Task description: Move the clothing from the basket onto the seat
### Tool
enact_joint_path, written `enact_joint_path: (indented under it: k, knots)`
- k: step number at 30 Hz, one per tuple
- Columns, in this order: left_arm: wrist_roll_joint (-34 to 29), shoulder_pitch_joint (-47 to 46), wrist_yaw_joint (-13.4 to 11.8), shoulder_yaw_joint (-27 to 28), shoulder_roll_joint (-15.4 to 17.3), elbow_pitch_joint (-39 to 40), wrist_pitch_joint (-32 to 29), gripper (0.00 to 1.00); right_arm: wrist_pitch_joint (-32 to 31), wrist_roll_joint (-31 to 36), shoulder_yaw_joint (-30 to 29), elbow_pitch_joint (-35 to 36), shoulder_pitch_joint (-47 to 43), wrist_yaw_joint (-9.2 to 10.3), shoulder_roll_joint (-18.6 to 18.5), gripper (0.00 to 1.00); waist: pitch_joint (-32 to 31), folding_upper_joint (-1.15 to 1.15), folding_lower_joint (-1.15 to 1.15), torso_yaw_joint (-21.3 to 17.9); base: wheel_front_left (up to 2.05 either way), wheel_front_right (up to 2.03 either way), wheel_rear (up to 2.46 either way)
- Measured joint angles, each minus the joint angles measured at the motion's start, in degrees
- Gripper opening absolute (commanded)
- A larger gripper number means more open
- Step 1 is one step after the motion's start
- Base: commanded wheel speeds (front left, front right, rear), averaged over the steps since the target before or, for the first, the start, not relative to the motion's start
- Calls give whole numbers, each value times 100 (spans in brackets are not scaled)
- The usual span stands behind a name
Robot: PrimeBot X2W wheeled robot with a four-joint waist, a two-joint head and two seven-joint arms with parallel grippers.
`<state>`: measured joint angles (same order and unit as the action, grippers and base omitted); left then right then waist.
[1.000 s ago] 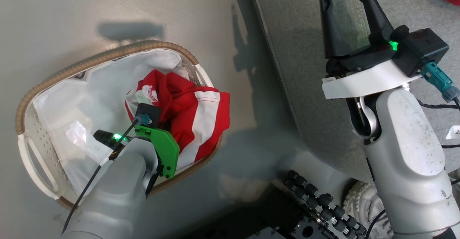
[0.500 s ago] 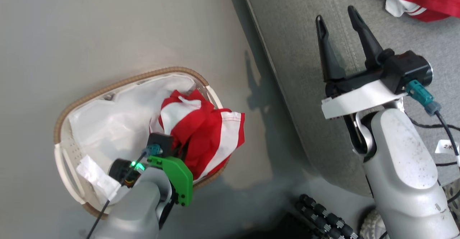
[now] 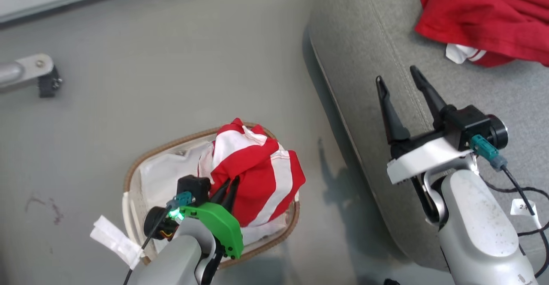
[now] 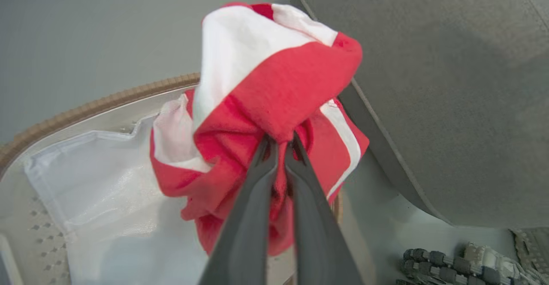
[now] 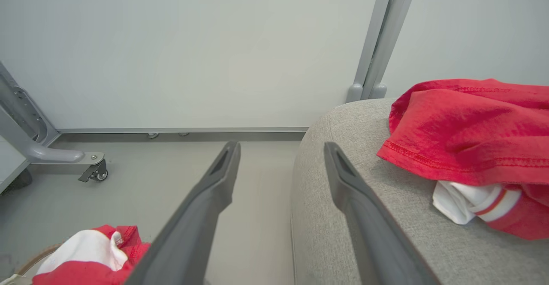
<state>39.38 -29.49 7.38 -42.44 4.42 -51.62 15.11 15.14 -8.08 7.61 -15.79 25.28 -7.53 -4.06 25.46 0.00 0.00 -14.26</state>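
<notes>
A red and white striped garment (image 3: 257,178) hangs bunched above the basket (image 3: 137,169), its lower folds still over the white liner (image 4: 103,178). My left gripper (image 3: 229,186) is shut on this clothing (image 4: 274,83), pinching a fold between both fingers. A second red garment (image 3: 484,15) with white trim lies on the grey seat (image 3: 369,62), also seen as the red cloth (image 5: 467,122) at the right. My right gripper (image 3: 401,81) hovers open over the seat's edge, fingers (image 5: 214,199) spread with nothing between them.
A grey metal frame foot with a caster (image 3: 40,77) stands on the floor at the far left, also as the caster (image 5: 96,173) by the wall. Black cables (image 3: 519,190) and a white tag hang from my right arm.
The head camera has tilted up and the whole picture shifted. My left gripper has lifted the striped garment higher out of the basket. The right gripper stays open.
</notes>
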Motion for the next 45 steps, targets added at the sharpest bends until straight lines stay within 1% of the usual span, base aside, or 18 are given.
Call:
enact_joint_path:
  k: [7, 12, 13, 19, 27, 34, 38, 43, 45]
  knots:
    - [-605, 552, 0, 857, -43, 848, 1, 0, 0, 14, 53, -156, -387, 0, -21, 100, -675, 0, 0, 251, 0, 0, 0]
    - [-953, 829, 0, 1325, -108, 1502, 1, 0, 0, 19, 65, -243, -633, 0, -46, 100, -1115, 0, 0, 414, 0, 0, 0]
    - [-1105, 915, 0, 1467, -122, 1774, 1, 0, 0, 19, 78, -275, -732, 0, -46, 100, -1286, 0, 0, 481, 0, 0, 0]
    - [-1359, 1004, 0, 1867, -143, 2604, 2, 0, 0, 19, 153, -363, -1029, 0, -30, 100, -1779, 0, 0, 673, 0, 0, 0]
    - [-1464, 1101, 0, 2059, -151, 3284, 2, 0, 0, 8, 302, -469, -1320, 0, -14, 100, -2186, 0, 0, 798, 0, 0, 0]
    - [-1445, 1162, 0, 2053, -154, 3523, 1, 0, 0, 32, 650, -515, -1460, 0, -77, 100, -2362, 0, 0, 861, 0, 0, 0]
    - [-1428, 1188, 0, 2020, -155, 3564, 1, 0, 0, 47, 1058, -500, -1471, 0, -160, 100, -2388, 0, 0, 905, 0, 0, 0]
    - [-1402, 1188, 0, 1935, -155, 3595, 2, 0, 0, 79, 1933, -461, -1399, 0, -227, 100, -2399, 0, 0, 972, 0, 0, 0]
    - [-1388, 1187, 0, 1874, -155, 3595, 2, 0, 0, 34, 2184, -453, -1283, 0, -222, 100, -2391, 0, 0, 1003, 0, 0, 0]
